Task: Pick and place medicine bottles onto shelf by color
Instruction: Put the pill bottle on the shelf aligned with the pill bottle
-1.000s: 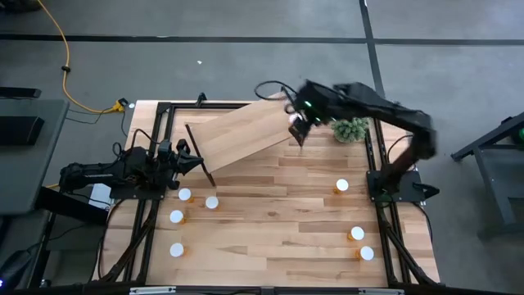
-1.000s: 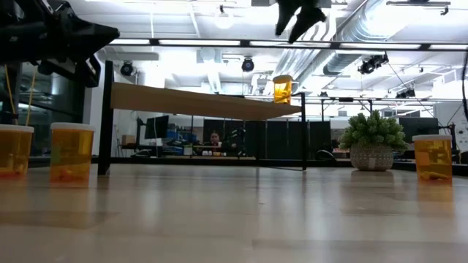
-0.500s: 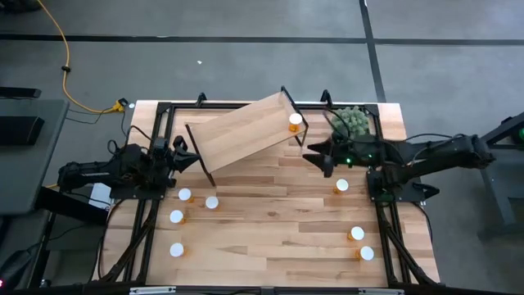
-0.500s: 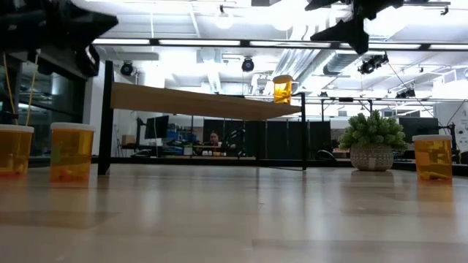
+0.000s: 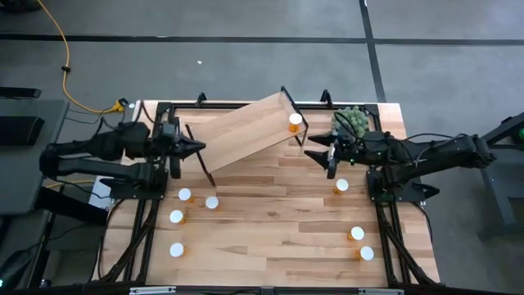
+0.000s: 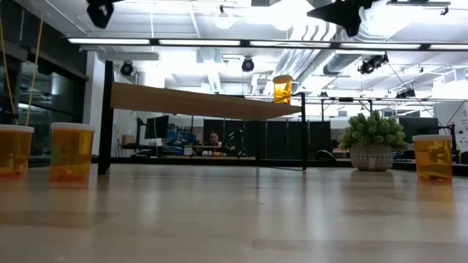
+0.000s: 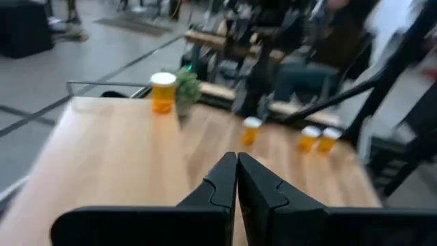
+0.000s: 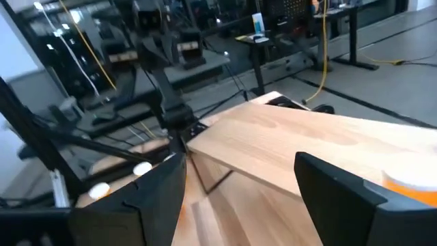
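The shelf point(image 5: 246, 131) is a light-wood plank on thin black legs, standing slantwise at the table's far middle. One orange medicine bottle point(image 5: 295, 121) with a white cap stands on its right end, also seen in the low view point(image 6: 282, 88). Several more bottles stand on the tabletop: a group at the left point(image 5: 185, 195) and others at the right point(image 5: 341, 186). My left gripper point(image 5: 196, 148) is shut and empty, raised beside the shelf's left end; its shut fingers point(image 7: 236, 179) point level over the plank. My right gripper point(image 5: 315, 157) hangs open and empty, right of the shelf.
A fuzzy green potted plant point(image 5: 352, 120) stands at the far right, close behind my right arm. Black frame rails point(image 5: 151, 164) run along the table's sides. Bare tabletop lies in the middle point(image 5: 270, 213) between the two bottle groups.
My right gripper has drawn back from above the shelf's right end toward the table's right edge and tipped from pointing down to about level, staying open. My left gripper has risen beside the shelf's left end, staying shut. The bottle on the shelf has kept its place.
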